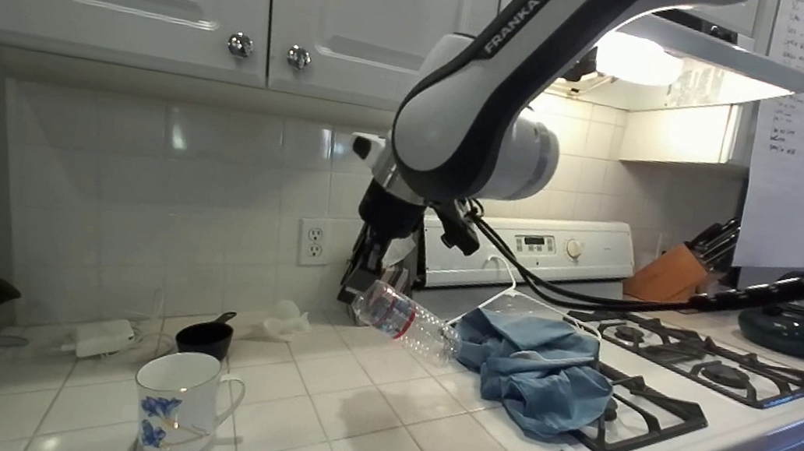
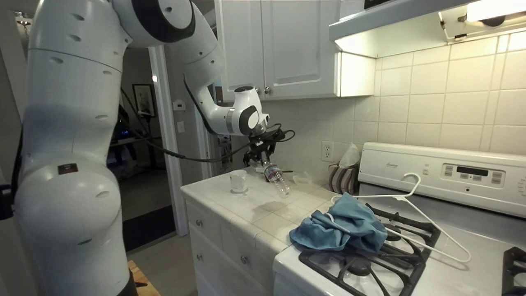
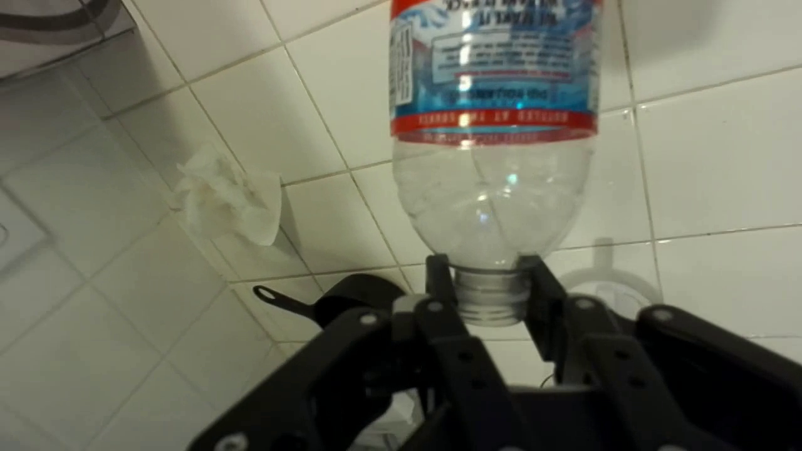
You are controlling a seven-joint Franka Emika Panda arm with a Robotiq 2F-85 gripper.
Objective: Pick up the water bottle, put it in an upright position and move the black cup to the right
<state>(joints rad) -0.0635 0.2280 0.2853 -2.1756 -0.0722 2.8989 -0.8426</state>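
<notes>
White-tiled kitchen counter point(image 1: 293, 442), tiled wall point(image 1: 212, 230) behind, pale cabinets point(image 1: 385, 11) overhead, gas stove point(image 1: 746, 437) at 4 o'clock in an exterior view. One clear water bottle point(image 1: 393, 314), held by the neck in one gripper point(image 3: 484, 269) and tilted above the counter at 6 o'clock; one handled black cup point(image 1: 205, 339) at 8; one blue-patterned white mug point(image 1: 176, 402) at 7; one blue cloth point(image 1: 531, 369) bunched on the stove at 4; two cabinet knobs point(image 1: 299, 57) between 10 and 11.

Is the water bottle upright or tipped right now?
Tipped: in both exterior views the water bottle slants, base lower than neck. The wrist view shows the gripper clamped on that neck.
</notes>
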